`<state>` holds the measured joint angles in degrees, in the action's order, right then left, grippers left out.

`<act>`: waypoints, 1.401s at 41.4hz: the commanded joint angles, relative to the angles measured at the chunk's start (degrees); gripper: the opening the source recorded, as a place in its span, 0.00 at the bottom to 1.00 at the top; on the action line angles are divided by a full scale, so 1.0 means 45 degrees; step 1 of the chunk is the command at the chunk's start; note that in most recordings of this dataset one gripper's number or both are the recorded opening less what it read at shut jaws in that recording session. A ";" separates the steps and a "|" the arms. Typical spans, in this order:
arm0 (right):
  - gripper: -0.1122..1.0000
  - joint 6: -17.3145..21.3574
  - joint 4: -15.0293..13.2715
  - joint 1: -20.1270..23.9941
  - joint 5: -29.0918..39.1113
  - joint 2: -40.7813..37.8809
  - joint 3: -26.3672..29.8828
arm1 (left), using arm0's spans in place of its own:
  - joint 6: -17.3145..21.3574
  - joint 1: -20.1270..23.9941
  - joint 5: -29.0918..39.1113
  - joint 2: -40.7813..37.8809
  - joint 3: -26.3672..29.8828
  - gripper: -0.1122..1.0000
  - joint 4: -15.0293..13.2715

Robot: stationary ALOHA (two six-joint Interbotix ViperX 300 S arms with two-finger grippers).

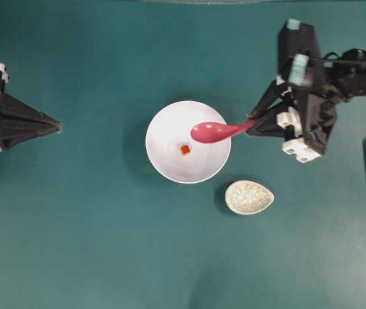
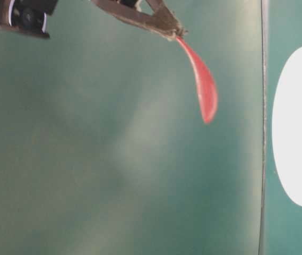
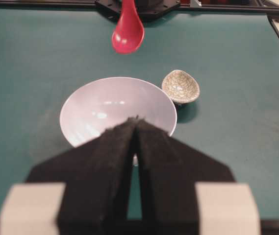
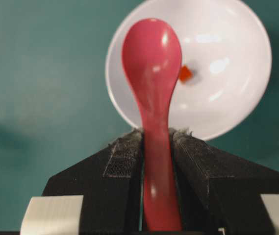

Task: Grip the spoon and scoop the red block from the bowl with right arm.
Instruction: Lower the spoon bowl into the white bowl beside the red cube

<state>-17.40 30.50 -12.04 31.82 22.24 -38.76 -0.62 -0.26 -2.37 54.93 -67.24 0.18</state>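
1. Holding the spoon [image 1: 218,131] partway along its handle, the right gripper [image 1: 255,124] has its two black pads closed on either side of the pink stem, as the right wrist view shows plainly; nothing else is in its grasp.
2. In the overhead view the spoon's long axis runs roughly from 3 o'clock to 9 o'clock, handle toward the right arm [image 1: 311,103], its scoop end over the right part of the white bowl [image 1: 163,154].
3. The red block [image 1: 185,149] lies on the bowl's floor near the centre, at about 7 o'clock from the spoon's tip and close to it in that view.
4. The left wrist view shows the spoon hanging above the bowl's far rim, tip down and clear of the bowl, so I judge the scoop must still descend as well as advance toward the block.
5. The left gripper [image 1: 57,123] rests well apart at 9 o'clock of the bowl, its fingers pressed together on nothing; the right arm is far nearer.
6. A speckled egg-shaped dish [image 1: 249,196] sits just beside the bowl at 4 o'clock, outside the spoon's line.
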 commanded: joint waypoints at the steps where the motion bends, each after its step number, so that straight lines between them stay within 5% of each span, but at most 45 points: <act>1: 0.32 0.0156 -0.0176 -0.0078 0.0547 -0.0332 0.0801 | 0.0000 0.0000 -0.0059 -0.0098 0.0371 0.10 0.0020; 24: 0.32 0.3516 -0.3398 0.0039 0.3848 -0.2988 0.3477 | 0.0000 0.0000 -0.0039 -0.0098 0.0352 0.10 0.0020; 58: 0.32 0.3340 -0.3633 0.0840 0.3340 -0.4766 0.3535 | 0.0020 0.0000 -0.0059 -0.0078 0.0352 0.10 0.0039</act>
<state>-2.29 14.33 -8.44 47.29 0.26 -23.99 -0.62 -0.26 -2.29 54.93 -67.24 0.18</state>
